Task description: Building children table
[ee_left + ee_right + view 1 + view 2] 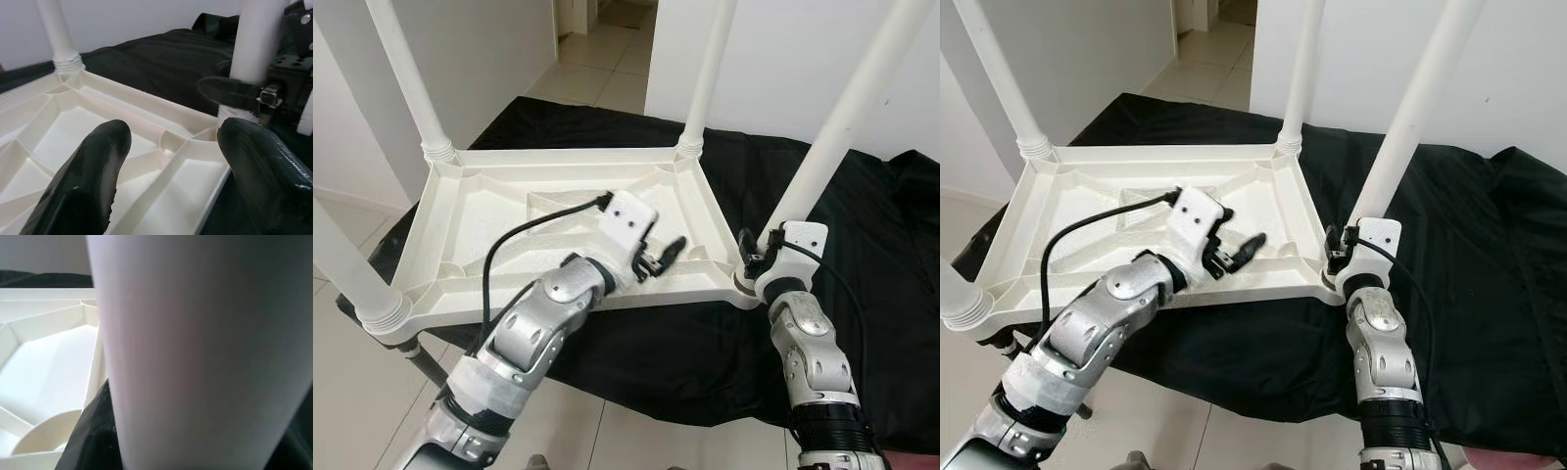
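The white plastic table top (489, 225) lies upside down on a black cloth (862, 225), with white legs standing up from its corners. My left gripper (664, 255) hovers open just above the ribbed underside, near the close right corner; in the left wrist view its fingers (83, 191) are spread with nothing between them. My right gripper (751, 253) sits at the base of the near right leg (847, 127), shut around it. That leg (195, 352) looms very close in the right wrist view. The leg's socket is hidden behind the right gripper.
The far left leg (406, 78), far right leg (710, 73) and near left leg (342, 264) rise high around my arms. The cloth-covered surface ends just before me, above tiled floor (352, 382). White walls and a doorway (607, 39) stand behind.
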Motion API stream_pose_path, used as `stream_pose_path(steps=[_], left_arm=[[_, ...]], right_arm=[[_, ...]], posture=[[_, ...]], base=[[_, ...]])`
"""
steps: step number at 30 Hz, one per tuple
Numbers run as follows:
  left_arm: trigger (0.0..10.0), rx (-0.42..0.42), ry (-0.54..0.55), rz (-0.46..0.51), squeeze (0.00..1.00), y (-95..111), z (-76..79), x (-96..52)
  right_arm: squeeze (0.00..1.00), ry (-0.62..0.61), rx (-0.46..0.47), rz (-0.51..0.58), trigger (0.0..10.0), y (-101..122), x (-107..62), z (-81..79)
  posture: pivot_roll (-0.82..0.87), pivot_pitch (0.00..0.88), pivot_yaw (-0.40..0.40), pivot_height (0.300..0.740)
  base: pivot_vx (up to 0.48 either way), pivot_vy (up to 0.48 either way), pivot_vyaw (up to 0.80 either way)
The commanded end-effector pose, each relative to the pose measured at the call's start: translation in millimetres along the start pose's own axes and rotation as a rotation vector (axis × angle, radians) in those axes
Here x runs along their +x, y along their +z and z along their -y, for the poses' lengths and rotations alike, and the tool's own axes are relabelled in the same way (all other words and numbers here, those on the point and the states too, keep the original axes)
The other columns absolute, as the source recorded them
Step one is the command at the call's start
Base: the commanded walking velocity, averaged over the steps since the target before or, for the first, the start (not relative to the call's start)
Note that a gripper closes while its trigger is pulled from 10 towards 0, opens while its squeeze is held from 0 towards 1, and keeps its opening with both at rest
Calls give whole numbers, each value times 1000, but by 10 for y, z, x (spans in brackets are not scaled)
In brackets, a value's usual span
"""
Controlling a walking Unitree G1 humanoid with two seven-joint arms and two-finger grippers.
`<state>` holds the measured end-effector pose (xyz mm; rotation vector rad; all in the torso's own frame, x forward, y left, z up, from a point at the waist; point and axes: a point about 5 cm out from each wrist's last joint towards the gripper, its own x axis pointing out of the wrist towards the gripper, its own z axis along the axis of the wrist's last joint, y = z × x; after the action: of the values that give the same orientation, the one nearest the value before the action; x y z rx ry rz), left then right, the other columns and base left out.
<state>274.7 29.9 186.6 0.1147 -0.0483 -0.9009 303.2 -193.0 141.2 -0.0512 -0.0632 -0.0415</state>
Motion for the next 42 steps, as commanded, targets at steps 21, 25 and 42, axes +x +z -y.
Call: stream_pose_path(steps=[21, 25, 42], left_arm=[[10000, 16, -413, -91, 0, -160, 345, -190], [10000, 19, -417, -91, 0, -160, 334, -193], [10000, 46, -415, -100, 0, -137, 316, -201]], right_arm=[[0, 190, -167, -27, 10000, -390, -190, -51], [0, 216, -147, -22, 10000, -423, -194, -68], [0, 214, 13, -161, 10000, -617, -71, -96]], posture=[[-47, 0, -28, 740], [-43, 0, -28, 740], [-32, 0, -29, 740]], base=[[0, 0, 0], [0, 0, 0], [0, 0, 0]])
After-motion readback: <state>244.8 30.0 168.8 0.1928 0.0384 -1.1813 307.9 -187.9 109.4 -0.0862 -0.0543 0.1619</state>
